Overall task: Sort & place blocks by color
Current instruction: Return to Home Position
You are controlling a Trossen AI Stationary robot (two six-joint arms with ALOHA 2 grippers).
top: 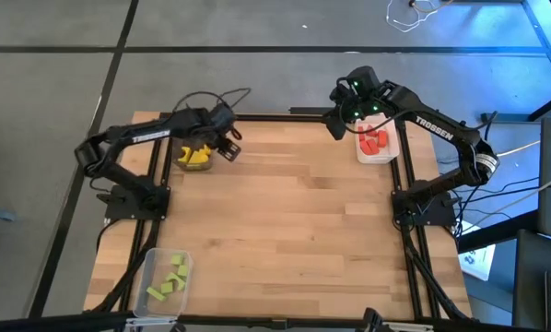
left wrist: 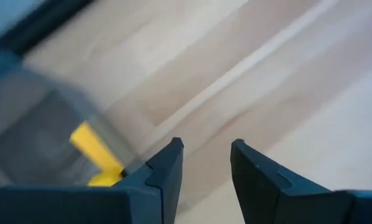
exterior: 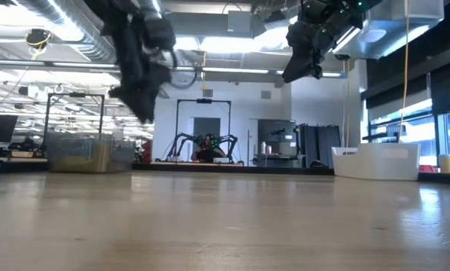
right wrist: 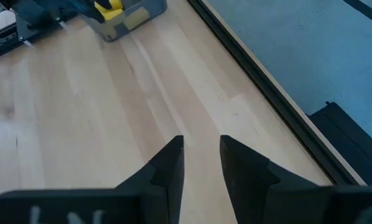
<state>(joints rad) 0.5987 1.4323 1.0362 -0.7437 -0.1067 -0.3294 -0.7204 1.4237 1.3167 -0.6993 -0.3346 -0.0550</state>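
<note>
Yellow blocks (top: 195, 157) lie in a dark grey tray (top: 180, 148) at the table's far left. Red blocks (top: 373, 140) sit in a white tray (top: 389, 157) at the far right. Light green blocks (top: 168, 278) fill a clear tray (top: 152, 267) near the left front edge. My left gripper (top: 229, 148) hovers just right of the yellow tray, open and empty; its wrist view shows a yellow block (left wrist: 94, 148) beside the open gripper (left wrist: 206, 167). My right gripper (top: 334, 127) hangs just left of the white tray, open (right wrist: 201, 158) and empty. Both are raised above the table in the low view.
The wooden table top (top: 285, 221) stretches bare between the three trays. A black frame rail (top: 257, 117) runs along the far edge. Both arm bases (top: 133, 198) (top: 423, 207) stand at the table's sides. Cables lie on the floor beyond.
</note>
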